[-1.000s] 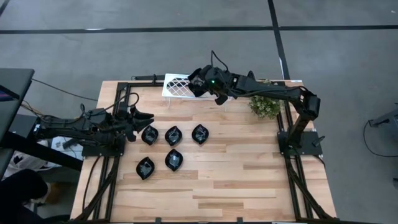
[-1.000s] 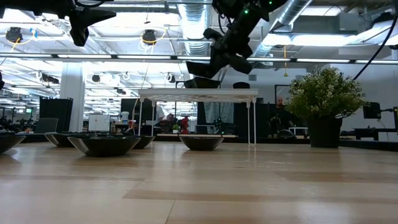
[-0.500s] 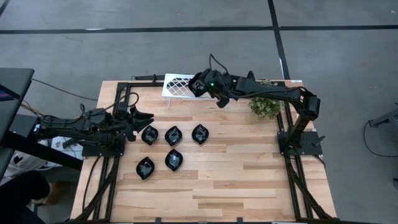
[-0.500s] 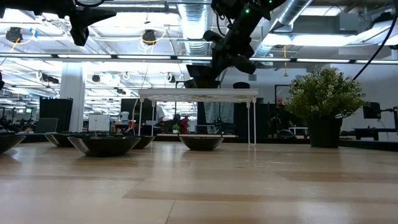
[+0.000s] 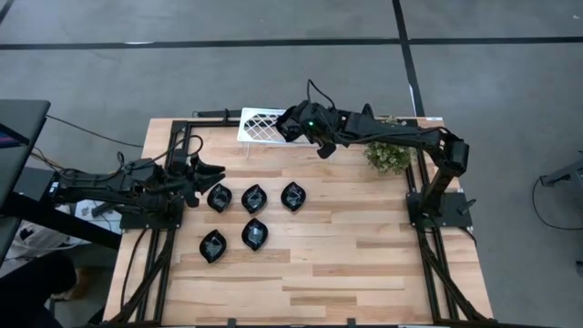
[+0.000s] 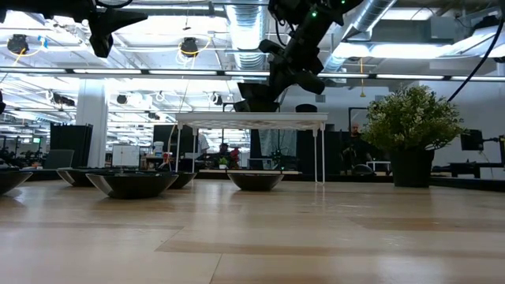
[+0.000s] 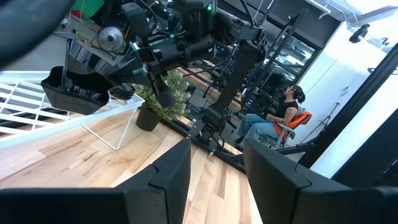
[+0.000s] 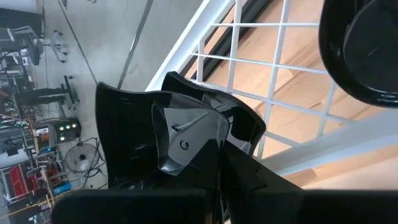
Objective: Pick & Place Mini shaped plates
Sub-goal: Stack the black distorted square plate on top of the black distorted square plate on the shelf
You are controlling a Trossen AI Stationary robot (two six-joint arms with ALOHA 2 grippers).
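Surface (image 5: 364, 273): light wood planks. From overhead I see all of it; in the low view its far edge blends into the room behind.

White lattice rack (image 5: 258, 126) at the far edge: the right arm covers its right end from above. In the low view it reads as a thin white top on legs (image 6: 251, 120).

Right tool (image 5: 290, 124) sits over the rack, fingers pressed together on a black plate (image 8: 180, 134). Its wrist view shows the plate's glossy wavy rim against the lattice bars; the plate's lower part is cut off by the fingers. A second dark dish (image 8: 364, 50) is cropped at that picture's corner, so I cannot tell its shape.

Left tool (image 5: 208, 170) hangs near the left edge, fingers spread, nothing between them, just beside the nearest plate.

Five mini shaped plates (image 5: 254, 198) lie on the surface: three in a row, two nearer me. All glossy black, leaf-shaped with pointed ends. In the low view they overlap one another (image 6: 131, 183), and I cannot separate all five.

Small green plant (image 5: 388, 156) stands near the right arm's base.
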